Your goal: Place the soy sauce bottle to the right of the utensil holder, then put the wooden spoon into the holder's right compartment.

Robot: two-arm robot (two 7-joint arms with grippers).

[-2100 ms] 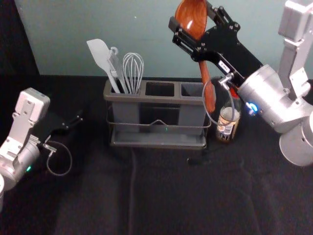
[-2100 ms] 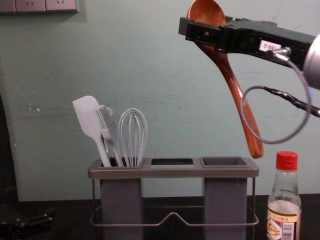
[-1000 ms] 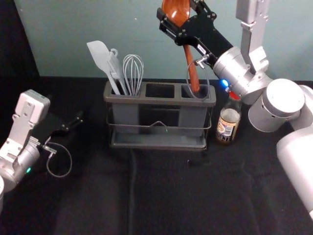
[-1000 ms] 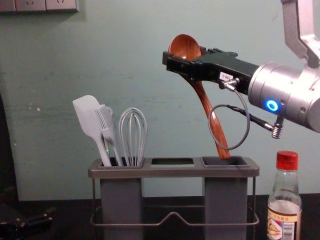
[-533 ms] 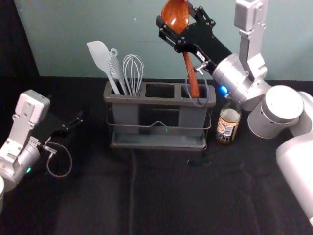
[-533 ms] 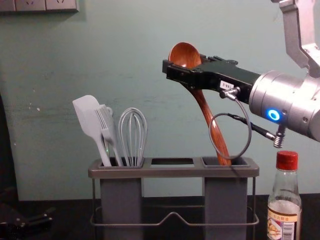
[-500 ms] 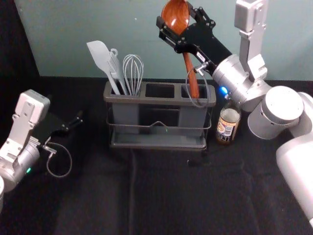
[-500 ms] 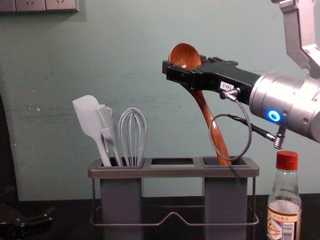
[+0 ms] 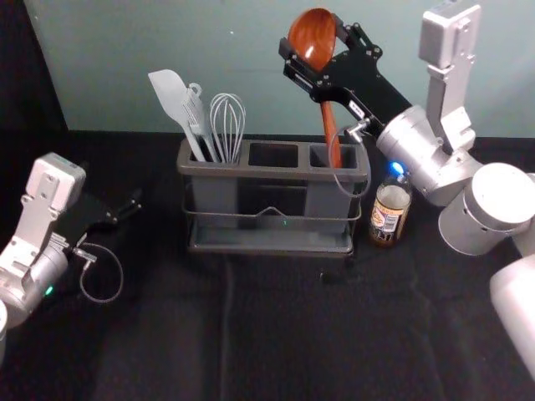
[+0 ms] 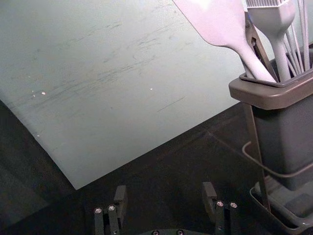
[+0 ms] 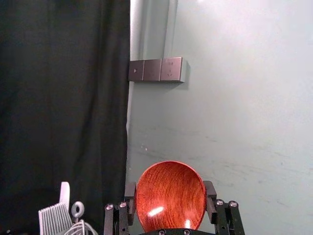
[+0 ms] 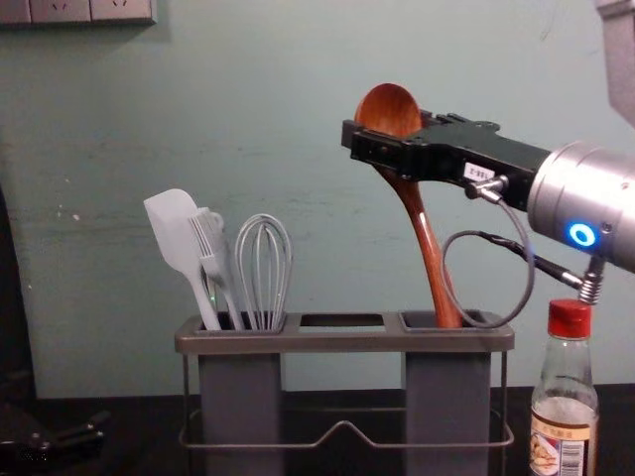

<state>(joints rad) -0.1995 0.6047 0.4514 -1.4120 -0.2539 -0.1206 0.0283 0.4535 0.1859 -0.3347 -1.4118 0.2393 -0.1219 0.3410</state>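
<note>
In the head view, the right pincer (image 9: 313,37) is clamped on the bowl of the wooden spoon (image 9: 314,55), both carried a little farther right than a half-second earlier, the handle's lower end inside the right compartment (image 9: 347,156) of the utensil holder (image 9: 267,171). The soy sauce bottle (image 9: 389,215) remains upright just beside the holder's right end, and the left pincer (image 9: 127,210) sits parked in its same spot at left. In the left wrist view, that pincer's fingers stand apart near the holder, where the spatula (image 10: 222,29) leans. In the right wrist view, the spoon's bowl is pressed between two fingers (image 11: 212,198), its hollow facing the camera. In the chest view, the spoon tilts less than before, its bowl high above the rim.
</note>
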